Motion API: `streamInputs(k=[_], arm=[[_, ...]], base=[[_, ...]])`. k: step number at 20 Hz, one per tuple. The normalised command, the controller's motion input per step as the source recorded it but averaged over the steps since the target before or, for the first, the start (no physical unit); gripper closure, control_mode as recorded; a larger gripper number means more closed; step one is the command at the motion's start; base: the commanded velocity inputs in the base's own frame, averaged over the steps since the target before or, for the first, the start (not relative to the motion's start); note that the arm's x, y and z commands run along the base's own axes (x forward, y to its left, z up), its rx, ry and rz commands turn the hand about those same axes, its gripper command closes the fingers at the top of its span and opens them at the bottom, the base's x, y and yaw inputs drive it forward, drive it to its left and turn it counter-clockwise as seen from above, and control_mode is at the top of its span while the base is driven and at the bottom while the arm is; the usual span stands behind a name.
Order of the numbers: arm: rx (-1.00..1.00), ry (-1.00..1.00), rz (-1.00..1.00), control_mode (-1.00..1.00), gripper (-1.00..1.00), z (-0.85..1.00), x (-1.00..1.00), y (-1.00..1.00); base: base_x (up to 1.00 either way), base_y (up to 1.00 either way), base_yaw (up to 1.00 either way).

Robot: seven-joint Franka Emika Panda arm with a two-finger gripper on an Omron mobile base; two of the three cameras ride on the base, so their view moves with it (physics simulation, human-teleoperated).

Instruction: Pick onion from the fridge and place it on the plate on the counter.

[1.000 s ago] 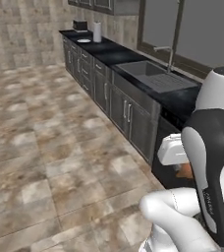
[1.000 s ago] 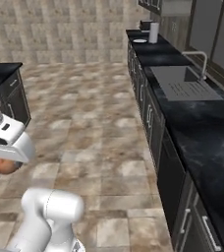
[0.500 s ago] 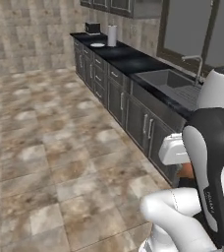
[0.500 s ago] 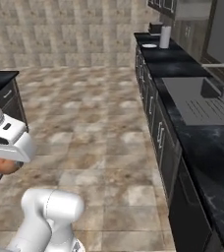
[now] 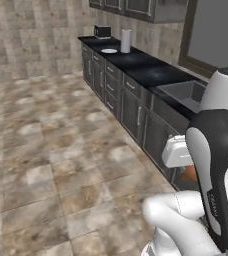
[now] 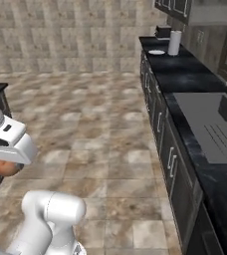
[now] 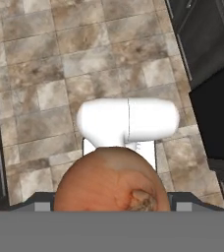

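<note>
- Onion (image 7: 111, 179) sits right at the jaws in hand view, big and close, orange-brown w/ a small rough patch low on its right side. Fingertips hidden behind it, so can't see the jaws themselves; they look clamped on the onion.
- Right base view: onion (image 6: 6, 167) tucked under the white hand at left edge, above the floor (image 6: 95, 124), well apart from the worktop (image 6: 195, 74).
- Left base view: bit of onion (image 5: 188, 173) shows just under the white hand, beside the dark arm link.
- Plate (image 5: 109, 50) lies flat on the black worktop (image 5: 141, 62) at its far end, near the white paper-towel roll (image 5: 125, 40); a dark toaster-like box (image 5: 102, 31) stands behind it.
- Same plate (image 6: 157, 52) in right base view, just left of the roll (image 6: 174, 42).
- Sink (image 6: 220, 129) set in worktop nearer the robot.
- Tan stone-tile floor below the hand in hand view.
</note>
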Motion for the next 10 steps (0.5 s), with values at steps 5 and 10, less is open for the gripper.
streamInputs(k=[5,10], arm=[[0.0,0.0,0.0,1.0,1.0,0.0,0.0,0.0],[0.0,0.0,0.0,1.0,1.0,0.0,0.0,0.0]], base=[[1.0,0.34,0.01],[1.0,0.4,0.01]])
